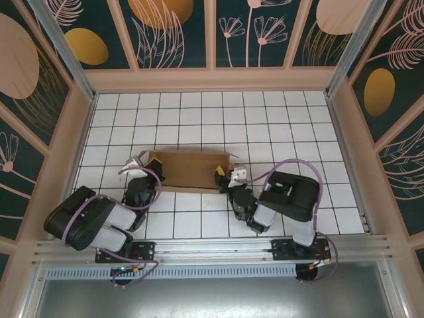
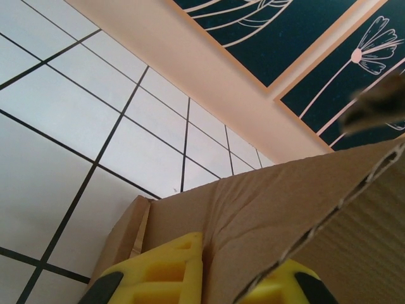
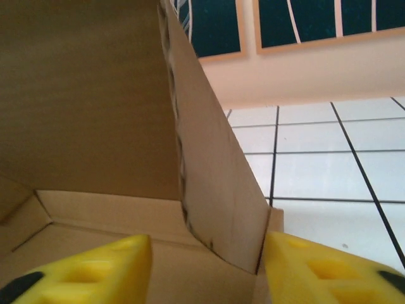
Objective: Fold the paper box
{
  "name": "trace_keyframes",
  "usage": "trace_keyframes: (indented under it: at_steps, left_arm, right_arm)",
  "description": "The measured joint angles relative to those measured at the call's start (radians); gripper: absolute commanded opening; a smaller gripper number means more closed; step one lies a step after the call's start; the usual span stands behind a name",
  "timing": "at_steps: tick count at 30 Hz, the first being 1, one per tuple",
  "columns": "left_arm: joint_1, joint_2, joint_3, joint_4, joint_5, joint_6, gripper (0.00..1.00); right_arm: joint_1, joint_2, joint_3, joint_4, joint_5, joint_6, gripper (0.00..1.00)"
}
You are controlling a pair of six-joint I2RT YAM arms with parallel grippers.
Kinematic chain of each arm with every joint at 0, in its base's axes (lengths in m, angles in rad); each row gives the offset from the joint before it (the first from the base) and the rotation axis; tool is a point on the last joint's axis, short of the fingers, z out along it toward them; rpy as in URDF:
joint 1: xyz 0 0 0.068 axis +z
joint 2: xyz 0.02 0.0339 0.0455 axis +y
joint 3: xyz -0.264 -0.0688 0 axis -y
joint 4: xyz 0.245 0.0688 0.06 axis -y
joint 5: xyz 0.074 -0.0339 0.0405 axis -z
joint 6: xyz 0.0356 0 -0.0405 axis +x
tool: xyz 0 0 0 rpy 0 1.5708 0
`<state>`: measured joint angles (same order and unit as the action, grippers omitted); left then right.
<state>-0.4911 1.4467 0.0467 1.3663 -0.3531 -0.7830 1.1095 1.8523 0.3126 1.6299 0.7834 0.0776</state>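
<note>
A plain brown paper box [image 1: 189,171] lies near the middle of a white tiled table [image 1: 265,126], just beyond the bases of two black robot arms. Seen from above, it is a long, low rectangle with a gripper at each short end.

The left gripper [image 1: 138,164] is at the box's left end. In its wrist view, its yellow fingers [image 2: 158,272] sit on either side of an upright cardboard panel, whose corrugated cut edge runs up and away from between them. The cardboard fills the gap, so the jaws look closed on that panel.

The right gripper [image 1: 224,175] is at the box's right end. Its wrist view looks into the box. It shows a flat cardboard floor, a tall wall rising behind it, and a side panel standing at an angle. The two yellow fingers [image 3: 95,266] are wide apart and straddle the side panel. The finger outside the box is close against the panel. The other is well clear of it, over the floor. The jaws are open and not gripping.

Judging progress, the box seems partly formed. It is no longer a flat sheet, since at least one long wall and the end panels stand up from the base. The end panels do not look tucked or locked, and nothing covers the open top. Squaring the ends, securing the tabs and closing the lid appear to be left. The state of the far wall cannot be told.
</note>
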Motion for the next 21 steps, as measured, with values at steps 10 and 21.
trace_keyframes:
  at_steps: [10,21]
  left_arm:
    - [0.000,0.047,0.031,0.019,0.001,0.034,0.06]
    - [0.000,0.059,0.055,0.021,0.012,0.112,0.06]
  right_arm:
    - [-0.003,-0.262,-0.178,-0.015,-0.249,-0.028,0.51]
    - [-0.116,-0.949,-0.053,-0.644,-0.425,0.035,0.24]
